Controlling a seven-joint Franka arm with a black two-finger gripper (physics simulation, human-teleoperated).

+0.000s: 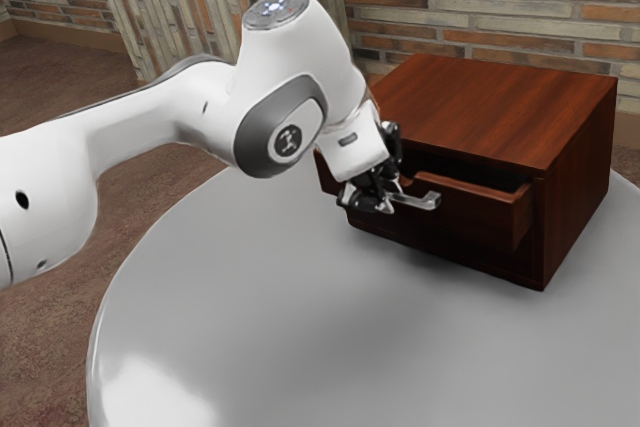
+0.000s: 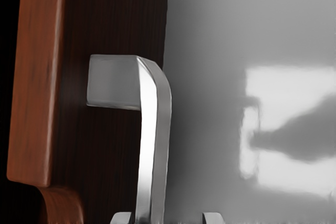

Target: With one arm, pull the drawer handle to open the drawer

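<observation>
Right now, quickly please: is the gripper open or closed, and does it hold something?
Gripper: open. The drawer handle stands between its fingers with a gap on one side, so it is not clamped.

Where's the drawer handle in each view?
Exterior view: the handle is the metal bar near the picture's middle, on the part-open drawer, at the gripper.
Wrist view: the handle is the bent silver bar standing off the dark wood, with the gray table beside it.
Shared landmark: the dark wood drawer front.
</observation>
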